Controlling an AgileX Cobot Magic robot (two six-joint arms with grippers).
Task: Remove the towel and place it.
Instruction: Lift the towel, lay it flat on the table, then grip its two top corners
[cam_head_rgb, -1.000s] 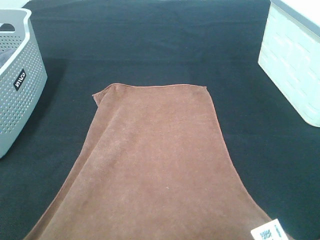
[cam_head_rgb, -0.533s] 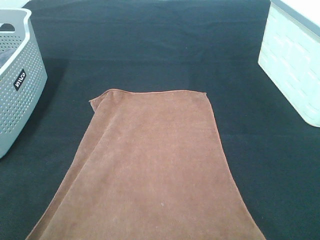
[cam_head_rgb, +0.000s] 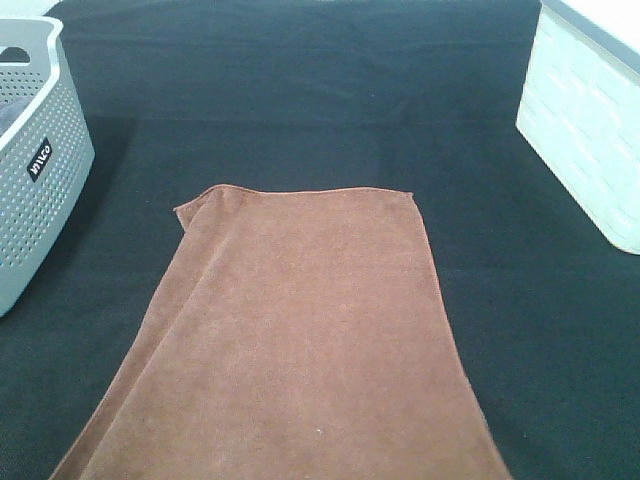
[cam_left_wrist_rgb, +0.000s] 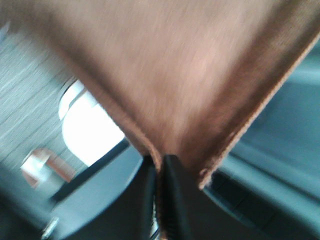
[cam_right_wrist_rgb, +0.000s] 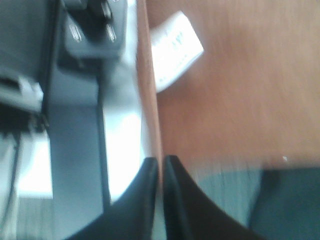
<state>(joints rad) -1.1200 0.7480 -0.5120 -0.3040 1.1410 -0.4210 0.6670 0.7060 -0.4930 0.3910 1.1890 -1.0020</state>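
Rust-brown, soft-napped and rectangular, the towel (cam_head_rgb: 300, 340) lies with only its far part on the middle of the black cloth (cam_head_rgb: 300, 90), its near end held up by both grippers. Its far hem is straight, its far-left corner is slightly curled, and its near end runs out of the high view. The left gripper (cam_left_wrist_rgb: 159, 172) has its jaws clamped on one hemmed corner, with the fabric fanning out from them. The right gripper (cam_right_wrist_rgb: 160, 170) pinches the stitched side edge, near a white label (cam_right_wrist_rgb: 175, 50). A grey perforated plastic basket (cam_head_rgb: 40, 200) stands well left of the towel and a white brick-patterned bin (cam_head_rgb: 590, 130) well right. Bare black cloth stretches beyond the far hem and along both long edges.
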